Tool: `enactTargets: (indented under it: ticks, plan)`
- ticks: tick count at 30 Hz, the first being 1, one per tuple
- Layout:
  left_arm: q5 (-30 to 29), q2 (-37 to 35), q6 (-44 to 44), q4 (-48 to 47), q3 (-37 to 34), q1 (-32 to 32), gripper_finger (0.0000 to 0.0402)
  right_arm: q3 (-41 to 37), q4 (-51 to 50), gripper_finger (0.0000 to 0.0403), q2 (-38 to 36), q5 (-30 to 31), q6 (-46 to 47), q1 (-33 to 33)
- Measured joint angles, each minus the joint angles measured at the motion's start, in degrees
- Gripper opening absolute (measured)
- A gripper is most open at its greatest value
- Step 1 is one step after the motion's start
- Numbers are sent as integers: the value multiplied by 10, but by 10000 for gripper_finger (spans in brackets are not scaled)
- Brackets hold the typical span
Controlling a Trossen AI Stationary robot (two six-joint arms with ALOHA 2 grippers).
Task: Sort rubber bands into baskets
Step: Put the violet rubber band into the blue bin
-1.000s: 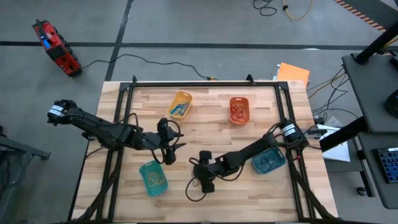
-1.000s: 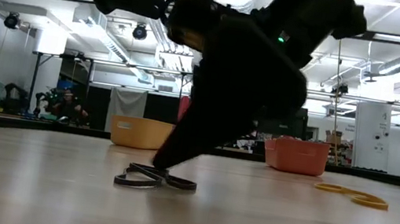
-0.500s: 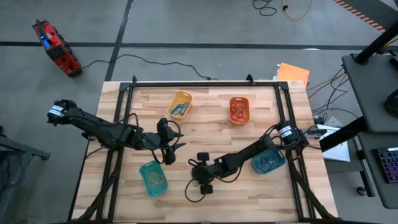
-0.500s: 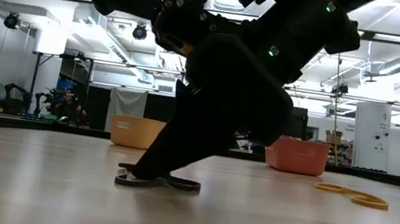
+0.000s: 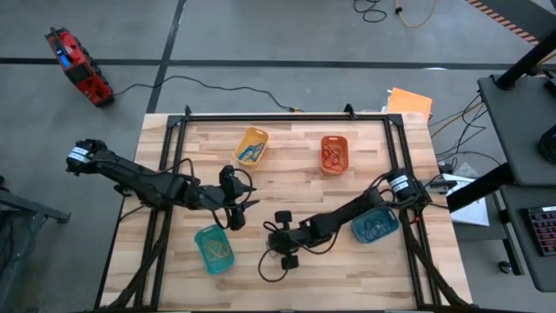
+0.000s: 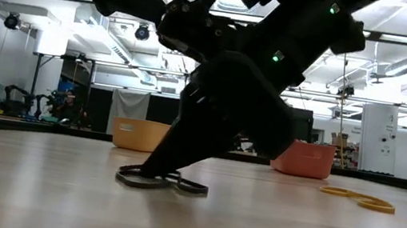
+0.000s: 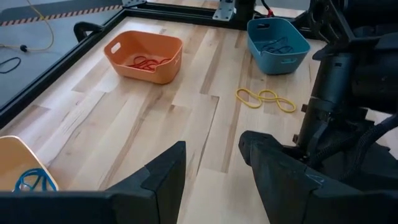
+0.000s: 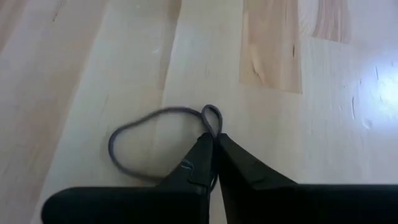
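Observation:
A grey rubber band (image 8: 149, 115) lies on the wood near the table's front middle, and my right gripper (image 8: 212, 138) is shut on it; the low view shows the same band (image 6: 185, 185) flat under the gripper (image 6: 153, 173). My left gripper (image 7: 211, 155) hangs open above the table's left middle (image 5: 243, 204), holding nothing. A yellow rubber band (image 7: 265, 98) lies on the wood beside the blue basket (image 5: 375, 224). The yellow basket (image 5: 252, 145), orange basket (image 5: 334, 153) and teal-green basket (image 5: 214, 248) each hold bands. My right gripper pinches the grey band at its twisted crossing (image 8: 211, 121) between the two fingertips (image 8: 198, 149). The fingers slant down from the table's right side. The band's larger loop (image 8: 118, 146) and small loop (image 8: 211, 109) lie on the wood.
A black frame rail (image 5: 287, 116) runs round the tabletop. The blue basket (image 7: 277, 38) and orange basket (image 7: 144, 55) stand at the right side and the far side. Bare wood (image 5: 295, 187) lies between the arms and the far baskets.
My right gripper has sunk a little onto the grey band and rolled slightly, its fingertips now meeting at the table. The band has shifted a little on the wood, its loops spread slightly wider than before. My left arm has kept still.

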Motion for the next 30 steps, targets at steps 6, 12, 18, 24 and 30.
enactTargets:
  ticks: [6,12,18,24,30]
  plan:
    - [0,0,0,0,0,0,165,-3,-30,12,-47,-3,-27,2]
    - [0,0,-2,0,-1,0,165,-2,-115,12,-112,-3,-41,5]
    - [1,0,-5,1,-1,0,165,-15,-192,12,-196,-2,-42,15]
    - [1,0,-4,4,-1,0,165,-48,-300,12,-282,2,-12,36]
    - [1,0,-2,5,-1,0,165,-80,-424,12,-367,32,122,59]
